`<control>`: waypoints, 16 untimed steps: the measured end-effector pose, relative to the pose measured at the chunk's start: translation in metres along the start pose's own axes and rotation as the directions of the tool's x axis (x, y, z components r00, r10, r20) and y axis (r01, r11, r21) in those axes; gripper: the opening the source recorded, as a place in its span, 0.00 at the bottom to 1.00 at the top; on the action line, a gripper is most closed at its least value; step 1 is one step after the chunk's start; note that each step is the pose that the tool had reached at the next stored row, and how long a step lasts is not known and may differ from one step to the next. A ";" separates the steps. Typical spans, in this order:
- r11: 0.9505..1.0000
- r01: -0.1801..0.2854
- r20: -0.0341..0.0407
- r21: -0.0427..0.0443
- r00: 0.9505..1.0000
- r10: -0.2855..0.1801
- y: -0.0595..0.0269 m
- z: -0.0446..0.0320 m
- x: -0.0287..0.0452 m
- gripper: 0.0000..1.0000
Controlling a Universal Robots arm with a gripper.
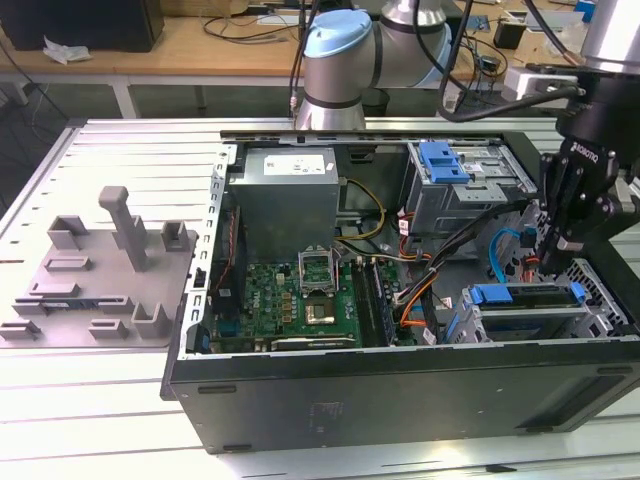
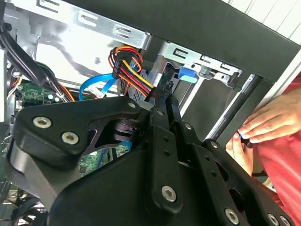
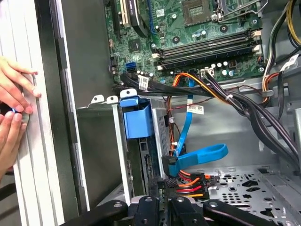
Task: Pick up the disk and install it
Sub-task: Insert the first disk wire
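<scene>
The disk point(image 1: 522, 318) stands on edge in the lower drive bay at the exterior view's right, inside the open computer case point(image 1: 400, 395), its blue frame handle point(image 1: 490, 294) facing the motherboard. In the first wrist view the disk's blue frame point(image 3: 137, 118) stands at the bay's mouth. My gripper point(image 1: 553, 262) hangs just above the bay's far end with its fingers nearly shut and something thin between them. In the second wrist view my gripper point(image 2: 162, 95) points at the bundle of red, yellow and black power wires point(image 2: 129, 70); in the first wrist view my gripper point(image 3: 164, 197) sits beside that connector point(image 3: 186, 184).
A person's hands point(image 3: 11, 101) are at the table's edge, clear of the case. A blue data cable point(image 3: 200, 155), thick black cables point(image 1: 470, 235), the upper grey drive cage point(image 1: 455, 185) and the power supply point(image 1: 288, 195) crowd the case. A grey fixture point(image 1: 100, 275) sits on the table.
</scene>
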State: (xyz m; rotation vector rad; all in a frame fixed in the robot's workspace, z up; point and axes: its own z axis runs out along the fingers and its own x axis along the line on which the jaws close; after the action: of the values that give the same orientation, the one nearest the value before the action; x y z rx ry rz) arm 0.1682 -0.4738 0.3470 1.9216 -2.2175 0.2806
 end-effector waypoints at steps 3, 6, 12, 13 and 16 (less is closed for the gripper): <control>1.000 0.016 0.008 0.004 1.000 -0.016 0.0007 0.0003 0.0010 0.17; 1.000 0.028 0.014 0.009 1.000 -0.028 0.0014 0.0005 0.0020 0.17; 0.999 0.031 0.031 0.021 0.999 -0.032 0.0066 0.0022 0.0081 0.17; 0.999 0.031 0.034 0.023 0.999 -0.032 0.0071 0.0025 0.0092 0.17; 0.999 0.028 0.053 0.032 0.998 -0.029 0.0086 0.0036 0.0135 0.17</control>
State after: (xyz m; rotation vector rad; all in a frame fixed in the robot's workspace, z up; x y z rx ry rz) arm 0.1578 -0.4864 0.3470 1.9977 -2.2300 0.2642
